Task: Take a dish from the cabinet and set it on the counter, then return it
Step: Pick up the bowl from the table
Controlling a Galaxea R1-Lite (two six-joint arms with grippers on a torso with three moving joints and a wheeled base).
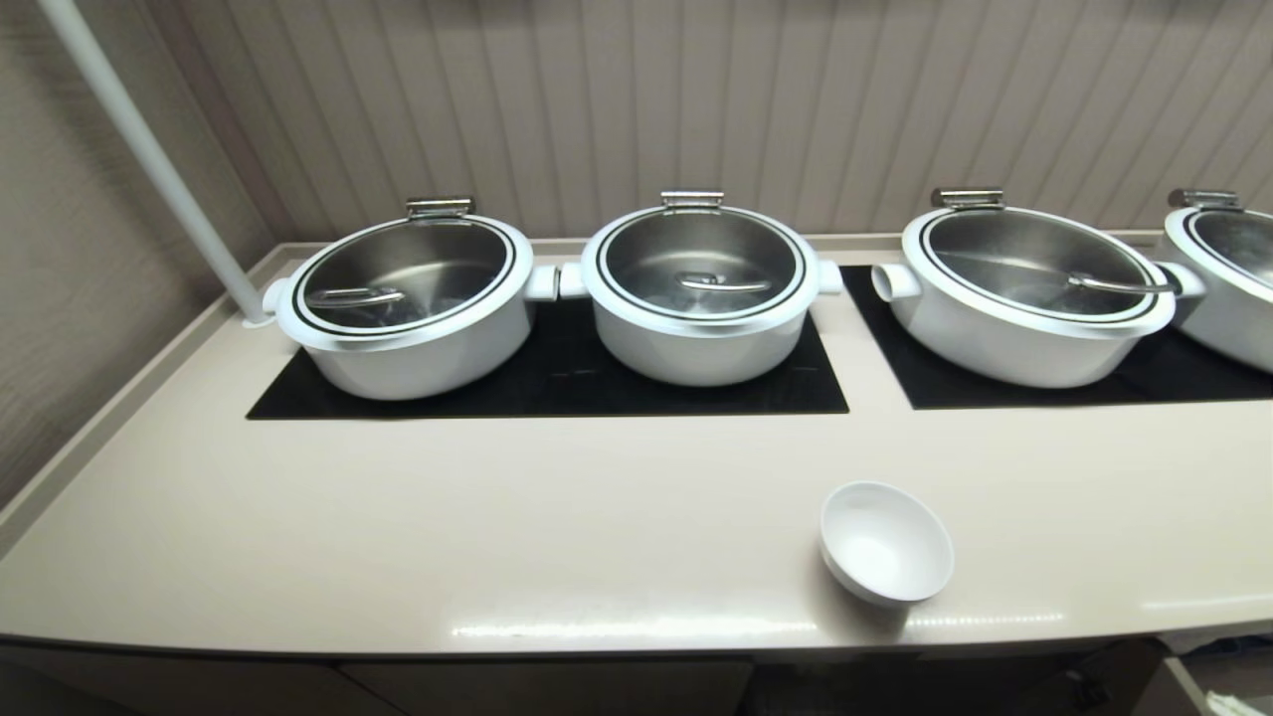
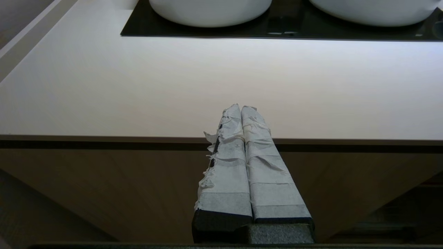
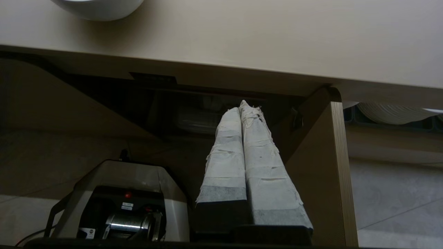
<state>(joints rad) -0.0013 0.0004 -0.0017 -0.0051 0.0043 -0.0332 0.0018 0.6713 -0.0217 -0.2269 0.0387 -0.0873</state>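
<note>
The dish [image 1: 885,542], a small white bowl, stands upright on the cream counter [image 1: 497,497] near its front edge, right of centre; nothing holds it. Its underside shows in the right wrist view as the dish [image 3: 100,8]. My right gripper [image 3: 244,105] is shut and empty. It hangs below the counter's front edge, in front of the dark opening of the cabinet [image 3: 207,114], whose door [image 3: 322,166] stands open beside it. My left gripper [image 2: 241,108] is shut and empty, level with the counter's front edge [image 2: 104,138]. Neither arm shows in the head view.
Several white pots with glass lids [image 1: 408,298] [image 1: 701,288] [image 1: 1034,298] sit on black panels [image 1: 557,383] at the back. A white pole [image 1: 149,159] rises at the back left. Stacked white plates [image 3: 391,112] lie right of the open door. My base [image 3: 121,204] is below.
</note>
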